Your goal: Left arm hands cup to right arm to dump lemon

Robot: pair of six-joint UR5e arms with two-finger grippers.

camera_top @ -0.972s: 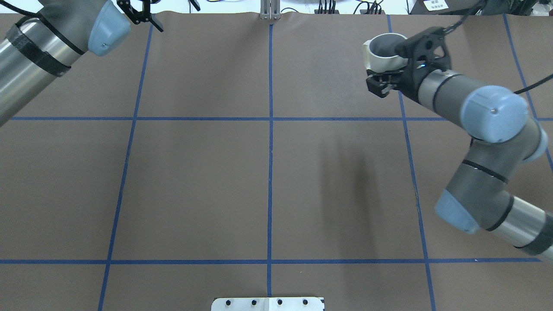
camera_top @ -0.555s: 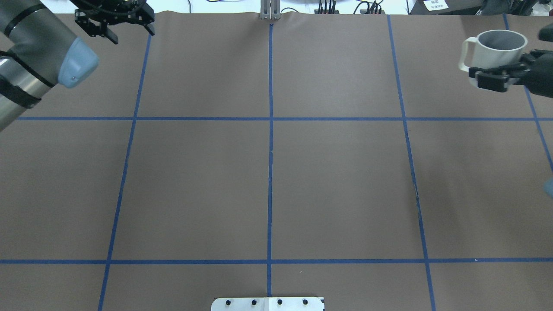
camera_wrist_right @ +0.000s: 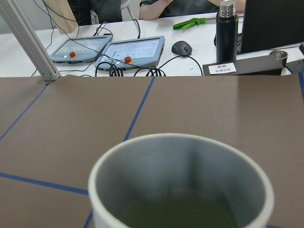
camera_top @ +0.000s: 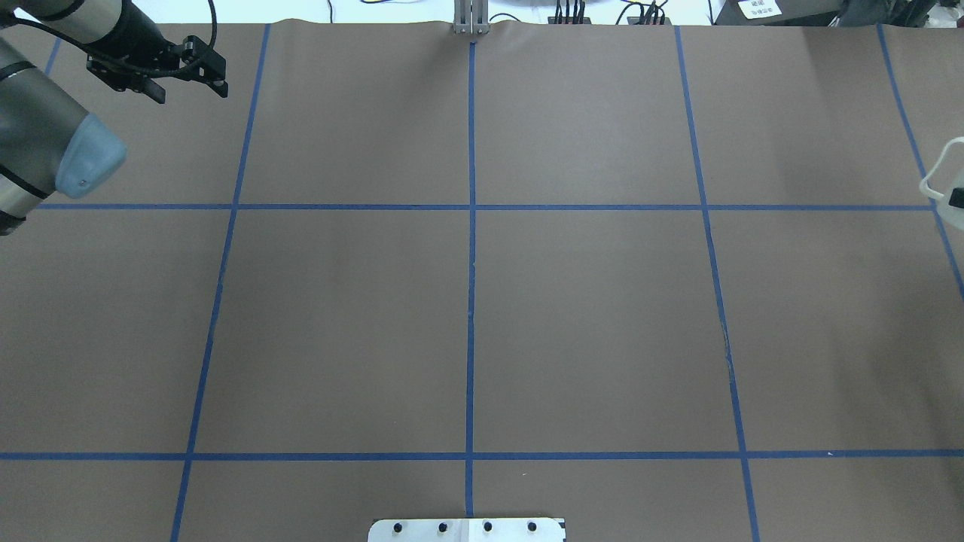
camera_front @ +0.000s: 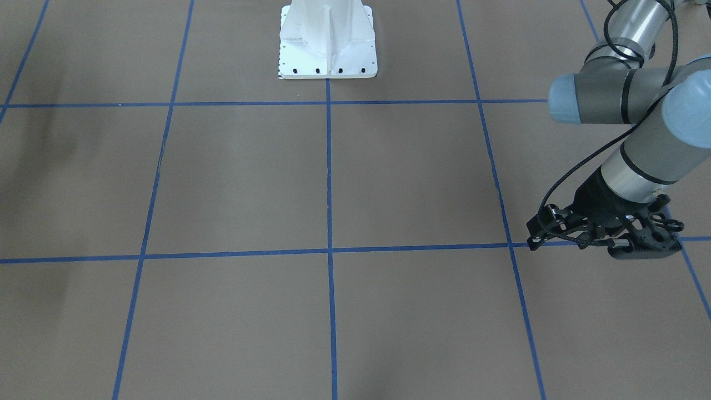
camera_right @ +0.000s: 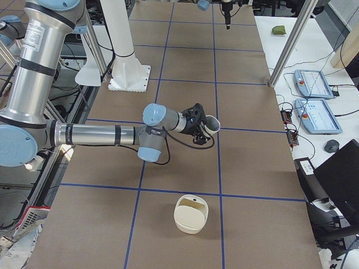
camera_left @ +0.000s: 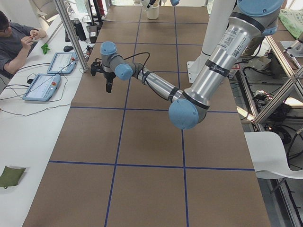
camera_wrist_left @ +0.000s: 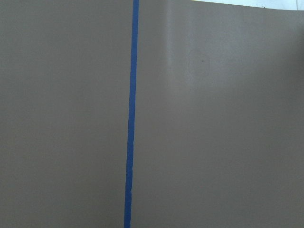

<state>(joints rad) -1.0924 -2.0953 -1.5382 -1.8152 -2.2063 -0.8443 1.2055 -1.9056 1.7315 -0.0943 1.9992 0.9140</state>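
Observation:
The cream-white cup [camera_right: 212, 124] is upright in my right gripper [camera_right: 203, 133], which is shut on it above the table at the robot's right. Only the cup's handle [camera_top: 938, 175] shows at the right edge of the overhead view. In the right wrist view the cup's rim [camera_wrist_right: 142, 145] fills the bottom, and no lemon shows inside. My left gripper [camera_top: 192, 92] is open and empty over the far left of the table; it also shows in the front-facing view [camera_front: 536, 238] and the exterior left view [camera_left: 108, 86].
A cream container [camera_right: 190, 213] stands on the table near its right end. The white robot base [camera_front: 328, 41] is at the robot's side. Teach pendants [camera_right: 314, 84], cables and a black bottle [camera_wrist_right: 226, 31] lie past the far edge, where people sit.
My right arm has carried the cup rightward, almost out of the overhead view. My left arm has swung further left and a little nearer, still open and empty.

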